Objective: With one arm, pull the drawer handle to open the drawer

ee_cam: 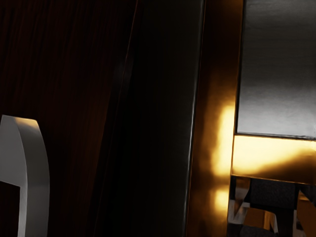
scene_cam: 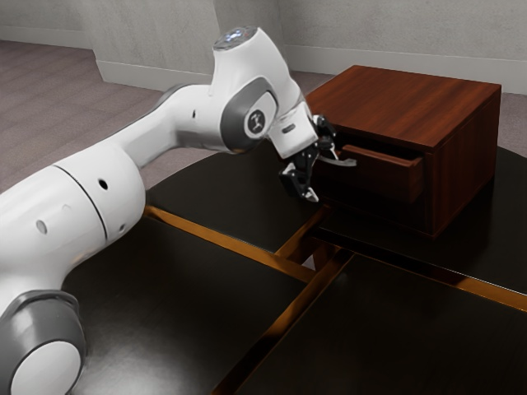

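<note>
1. My claw [scene_cam: 316, 169] sits right at the silver handle [scene_cam: 339, 160] of the drawer [scene_cam: 387, 174]. I cannot tell whether it is open or gripping.
2. The drawer front stands a little out of the red-brown cabinet [scene_cam: 412, 99], with a dark gap above it.
3. The cabinet rests on a worktop [scene_cam: 206, 329] of glossy black panels divided by golden wood strips [scene_cam: 222, 239].
4. Beyond the worktop, a grey-purple carpeted floor [scene_cam: 49, 99] meets a pale wall [scene_cam: 395, 29] with a skirting board.
</note>
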Tool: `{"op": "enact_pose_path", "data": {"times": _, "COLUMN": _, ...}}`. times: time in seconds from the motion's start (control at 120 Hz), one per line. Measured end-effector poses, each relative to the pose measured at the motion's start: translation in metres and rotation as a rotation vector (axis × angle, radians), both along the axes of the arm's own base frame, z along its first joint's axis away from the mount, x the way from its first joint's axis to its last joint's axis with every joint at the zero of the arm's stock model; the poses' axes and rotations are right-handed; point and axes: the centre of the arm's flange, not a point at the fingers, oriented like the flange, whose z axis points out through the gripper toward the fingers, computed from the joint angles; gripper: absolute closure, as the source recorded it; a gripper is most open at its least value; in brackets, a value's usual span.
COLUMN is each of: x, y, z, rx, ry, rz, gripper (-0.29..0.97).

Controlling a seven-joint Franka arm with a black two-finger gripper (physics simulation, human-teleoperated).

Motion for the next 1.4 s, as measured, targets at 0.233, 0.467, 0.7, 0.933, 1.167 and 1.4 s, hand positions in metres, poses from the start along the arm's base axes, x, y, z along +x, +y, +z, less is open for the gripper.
{"op": "enact_pose_path", "data": {"times": 0.233, "x": -0.018, "y": 0.006, "z": 0.004, "rx": -0.001, "ry": 0.005, "rz": 0.015, "gripper": 0.08}}
{"op": "enact_pose_path", "data": {"times": 0.467, "x": -0.038, "y": 0.009, "z": 0.003, "rx": -0.002, "ry": 0.014, "rz": 0.027, "gripper": 0.04}}
{"op": "enact_pose_path", "data": {"times": 0.7, "x": -0.054, "y": 0.011, "z": 0.005, "rx": -0.003, "ry": 0.015, "rz": 0.037, "gripper": 0.07}}
{"op": "enact_pose_path", "data": {"times": 0.933, "x": -0.08, "y": 0.013, "z": 0.011, "rx": -0.006, "ry": 0.01, "rz": 0.046, "gripper": 0.13}}
{"op": "enact_pose_path", "data": {"times": 1.167, "x": -0.099, "y": 0.014, "z": 0.014, "rx": -0.008, "ry": 0.003, "rz": 0.053, "gripper": 0.08}}
{"op": "enact_pose_path", "data": {"times": 1.4, "x": -0.126, "y": 0.015, "z": 0.013, "rx": -0.01, "ry": 0.005, "rz": 0.064, "gripper": 0.0}}
